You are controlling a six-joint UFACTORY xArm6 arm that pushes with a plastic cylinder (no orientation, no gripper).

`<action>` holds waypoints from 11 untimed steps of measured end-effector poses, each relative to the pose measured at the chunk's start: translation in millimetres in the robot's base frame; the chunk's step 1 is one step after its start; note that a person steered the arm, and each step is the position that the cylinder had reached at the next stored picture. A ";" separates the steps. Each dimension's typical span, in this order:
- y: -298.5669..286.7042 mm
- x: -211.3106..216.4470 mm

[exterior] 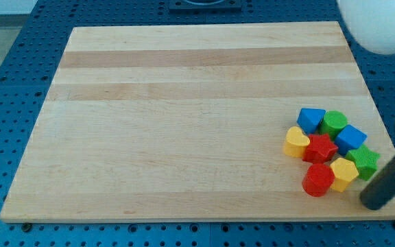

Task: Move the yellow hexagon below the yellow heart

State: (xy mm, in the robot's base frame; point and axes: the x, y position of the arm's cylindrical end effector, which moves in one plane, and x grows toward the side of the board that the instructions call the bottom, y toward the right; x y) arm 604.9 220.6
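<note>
The yellow hexagon [343, 173] lies near the board's bottom right, in a tight cluster of blocks. The yellow heart [296, 143] sits at the cluster's left edge, up and to the left of the hexagon. Between them lie a red star [320, 148] and a red round block [317, 180]. My dark rod comes in from the view's right, and my tip [374, 201] rests just right of and below the yellow hexagon, close to it, near the board's bottom right corner.
Also in the cluster are a blue block [310, 119], a green round block [334, 123], a second blue block [350, 138] and a green star [364, 162]. The wooden board [184, 123] lies on a blue perforated table. A white rounded object [382, 24] shows at the top right.
</note>
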 end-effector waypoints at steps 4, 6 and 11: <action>55.1 -7.4; 23.8 -29.8; -162.0 -64.8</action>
